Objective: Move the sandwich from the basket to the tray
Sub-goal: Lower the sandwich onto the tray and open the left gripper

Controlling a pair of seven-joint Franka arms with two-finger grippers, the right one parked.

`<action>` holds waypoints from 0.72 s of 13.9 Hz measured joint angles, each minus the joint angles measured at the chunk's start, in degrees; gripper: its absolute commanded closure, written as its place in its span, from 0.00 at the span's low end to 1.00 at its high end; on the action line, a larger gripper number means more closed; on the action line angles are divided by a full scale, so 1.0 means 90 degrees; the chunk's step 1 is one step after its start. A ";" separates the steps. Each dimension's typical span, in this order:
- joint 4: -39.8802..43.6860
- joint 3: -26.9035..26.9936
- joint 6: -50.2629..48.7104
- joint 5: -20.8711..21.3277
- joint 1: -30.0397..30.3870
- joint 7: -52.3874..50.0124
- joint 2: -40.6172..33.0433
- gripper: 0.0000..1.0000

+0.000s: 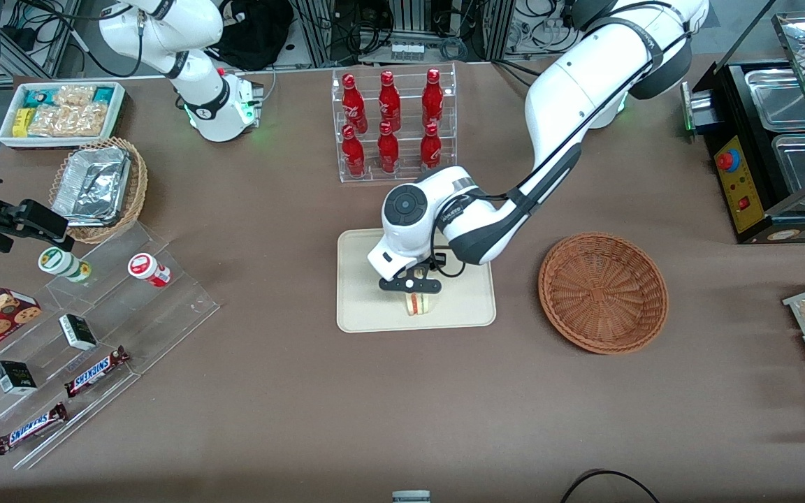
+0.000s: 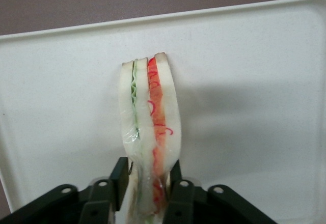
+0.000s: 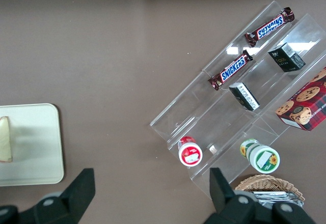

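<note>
Closest to the front camera were the two Snickers bars [image 1: 31,428] on the clear acrylic stepped display stand [image 1: 95,349], toward the parked arm's end of the brown worktop [image 1: 291,419].

Going by size after that: the white working arm [image 1: 570,126] reached down over the middle of the worktop. Next was the round reddish-brown woven wicker basket [image 1: 603,291], sitting beside the tray toward the working arm's end, with nothing in it. Then the flat cream-beige rectangular tray [image 1: 360,293] with rounded corners and a low rim, nearer the front camera than the clear rack of red bottles [image 1: 394,122].

The black two-finger gripper [image 1: 411,286] hung low over the tray. In the wrist view its jaws [image 2: 147,183] were opening around the small triangular sandwich wedge [image 2: 150,127], pale white bread with a green layer and a red-orange layer, one finger [image 2: 118,175] beside each bread face. The sandwich [image 1: 416,303] stood on edge over the tray's surface, toward the rim nearest the front camera. Couldn't tell if its bottom was actually touching the tray or just above it.
</note>
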 measured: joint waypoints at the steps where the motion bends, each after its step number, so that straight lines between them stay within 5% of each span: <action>1: 0.0023 0.0000 -0.0001 0.0001 -0.0001 -0.0002 -0.0001 0.01; 10: 0.0372 -0.0012 -0.1174 -0.0084 0.0210 -0.0610 -0.1384 0.00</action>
